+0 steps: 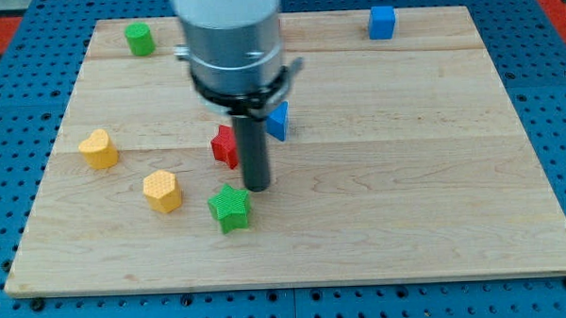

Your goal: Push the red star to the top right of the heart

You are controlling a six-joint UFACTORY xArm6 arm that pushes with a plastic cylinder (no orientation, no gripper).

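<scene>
The red star (225, 146) lies left of the board's middle, partly hidden by my rod. My tip (257, 187) rests on the board just right of and below the red star, close to it, and above right of the green star (230, 208). The yellow heart (98, 148) sits near the board's left edge, well to the left of the red star. A blue block (278, 120), shape unclear, is half hidden behind the rod, just right of the red star.
A yellow hexagon (161, 192) lies between the heart and the green star. A green cylinder (139, 38) stands at the top left. A blue cube (382, 21) stands at the top right. The wooden board (406, 174) rests on a blue pegboard.
</scene>
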